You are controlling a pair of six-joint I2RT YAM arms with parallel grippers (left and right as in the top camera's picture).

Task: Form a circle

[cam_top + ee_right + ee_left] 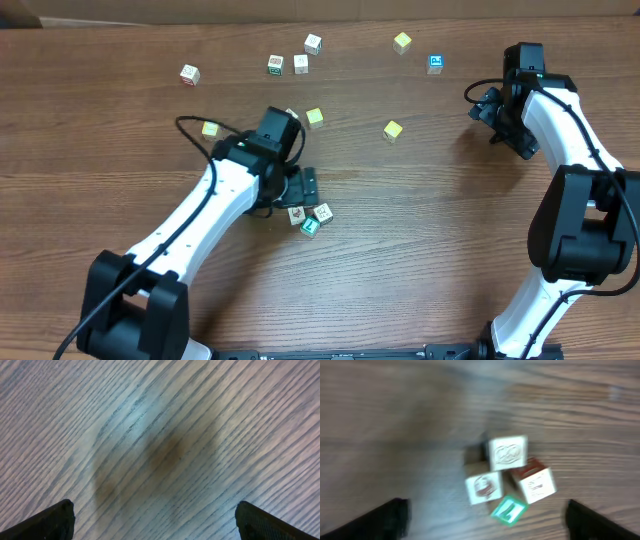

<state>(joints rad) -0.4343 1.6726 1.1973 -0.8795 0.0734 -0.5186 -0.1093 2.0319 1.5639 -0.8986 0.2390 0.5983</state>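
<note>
The circle (310, 217) is a tight cluster of tiny cubes at the table's middle. In the left wrist view it shows as three whitish printed cubes (507, 452) (483, 487) (535, 482) and a green-faced cube (507, 510), all touching or nearly so. My left gripper (303, 192) hangs just above and behind the cluster, open, with nothing between its fingers (390, 520). The green cube lies nearest the gap of that gripper (487, 527). My right gripper (500, 125) stands open at the far right over bare wood (160, 460), holding nothing.
Loose cubes lie along the back: whitish ones (189, 74) (276, 65) (313, 43), a blue-faced one (435, 64), and yellow ones (402, 42) (315, 117) (393, 130). Another yellow cube (210, 128) sits beside the left arm's cable.
</note>
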